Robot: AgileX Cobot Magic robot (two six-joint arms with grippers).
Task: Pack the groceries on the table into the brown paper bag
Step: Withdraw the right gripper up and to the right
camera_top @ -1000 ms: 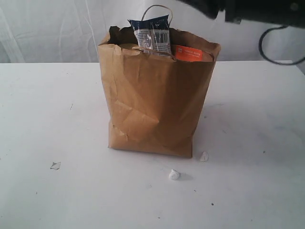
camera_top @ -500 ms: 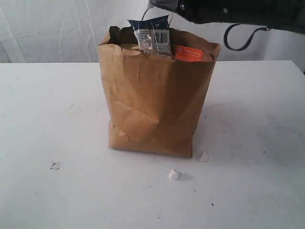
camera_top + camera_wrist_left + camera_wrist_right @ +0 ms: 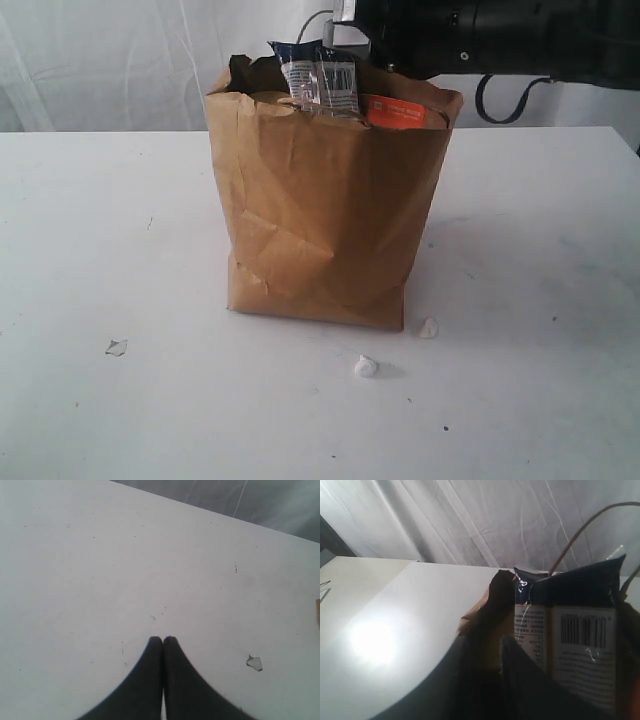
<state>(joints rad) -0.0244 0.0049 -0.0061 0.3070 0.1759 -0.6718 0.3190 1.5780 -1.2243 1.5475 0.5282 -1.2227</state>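
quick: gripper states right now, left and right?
Left gripper: closed, holding nothing, over the table.
Right gripper: at the brown paper bag rim beside the long navy packet; slightly open, holding nothing.

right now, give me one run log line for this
left tool: shut, empty, over table | right tool: slightly open by brown paper bag rim | navy packet, orange-label pouch: in bag

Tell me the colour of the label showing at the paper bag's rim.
Orange label, clearest in the exterior view.
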